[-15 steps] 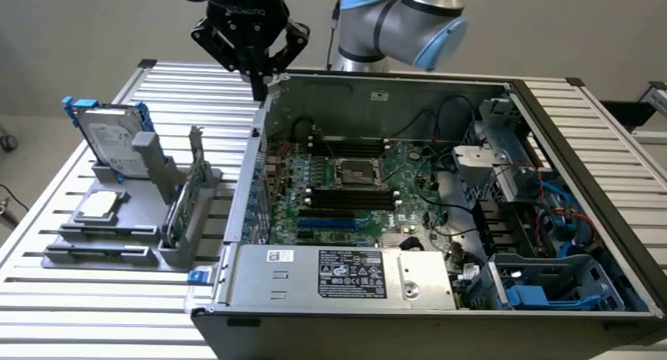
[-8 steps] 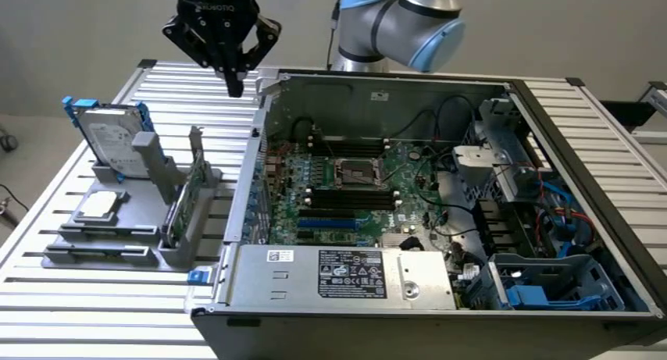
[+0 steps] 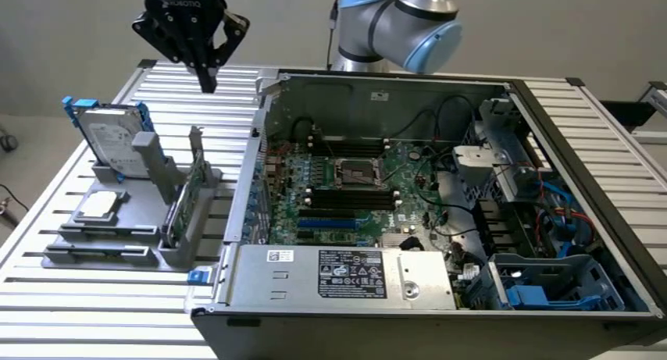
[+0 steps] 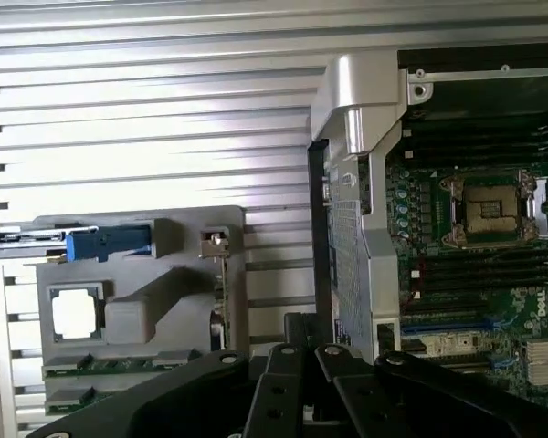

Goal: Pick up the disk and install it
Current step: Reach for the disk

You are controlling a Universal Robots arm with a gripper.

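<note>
The gripper hangs in the air above the far part of the counter, on the exterior view's left of the open computer case. Its jaws are closed: the 2 fingers meet at the tips and grip nothing.

The disk is not touched. It stands on its edge, a little tilted, in a slot of the grey holder, which lies on the counter just beside the case. Its blue frame shows along the top and the side edges, and the white label faces the exterior camera. The gripper is higher than the disk and further back, well apart from it. In the wrist view the disk shows edge-on from above.

In the same holder 1 small square chip lies flat in front of the disk. A thin green card stands upright between the disk and the case. Inside the case the green board lies bare, with a square socket near its middle. The arm rises behind the case.
</note>
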